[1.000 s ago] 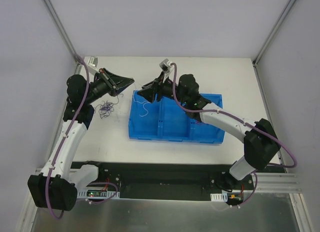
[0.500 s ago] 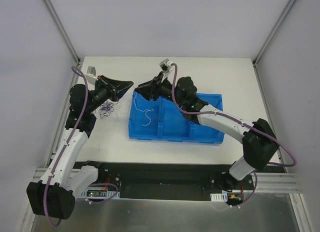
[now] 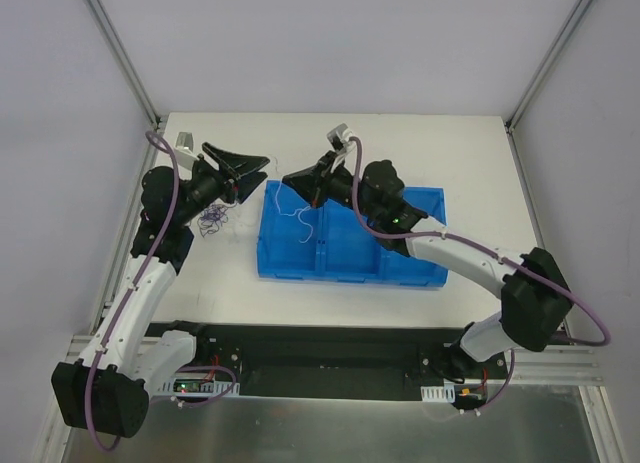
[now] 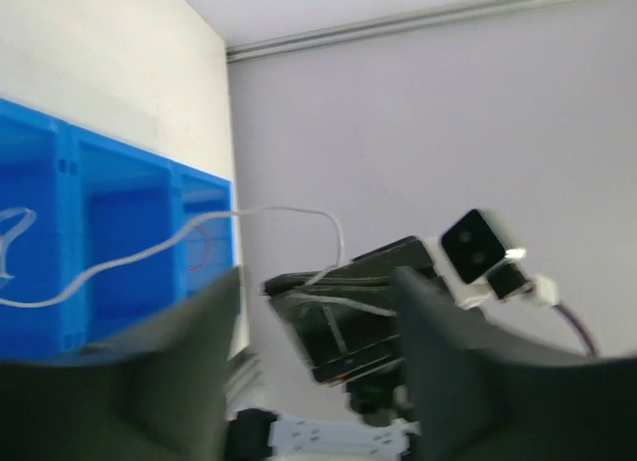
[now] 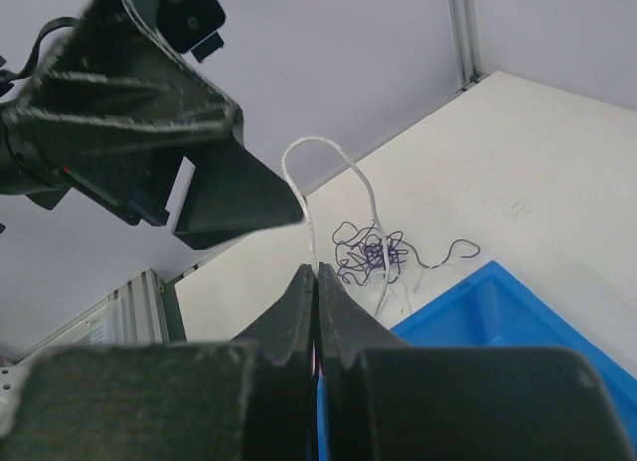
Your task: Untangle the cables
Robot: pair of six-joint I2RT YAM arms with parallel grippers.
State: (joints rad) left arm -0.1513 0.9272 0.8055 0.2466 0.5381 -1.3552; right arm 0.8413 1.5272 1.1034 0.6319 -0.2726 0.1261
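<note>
My right gripper point(image 3: 288, 177) is shut on a white cable point(image 5: 317, 172). In the right wrist view the cable arches up from the closed tips point(image 5: 315, 272) and drops towards the blue bin point(image 5: 488, 312). From above, the white cable point(image 3: 300, 223) trails into the bin's left compartment. A dark purple clump of cables point(image 3: 212, 219) lies on the table left of the bin, also in the right wrist view point(image 5: 368, 257). My left gripper point(image 3: 262, 168) hovers open just left of the right one, with nothing between its blurred fingers point(image 4: 199, 361). A thin red cable point(image 4: 199, 244) lies in the bin.
The blue bin point(image 3: 340, 273) with its dividers sits mid-table, under the right arm. Frame posts stand at the table's back corners point(image 3: 160, 118). Both grippers hang close together above the bin's back-left corner.
The right gripper has shut on the white cable. The left gripper has opened and let it go. The white cable now rises from the bin to the right gripper.
</note>
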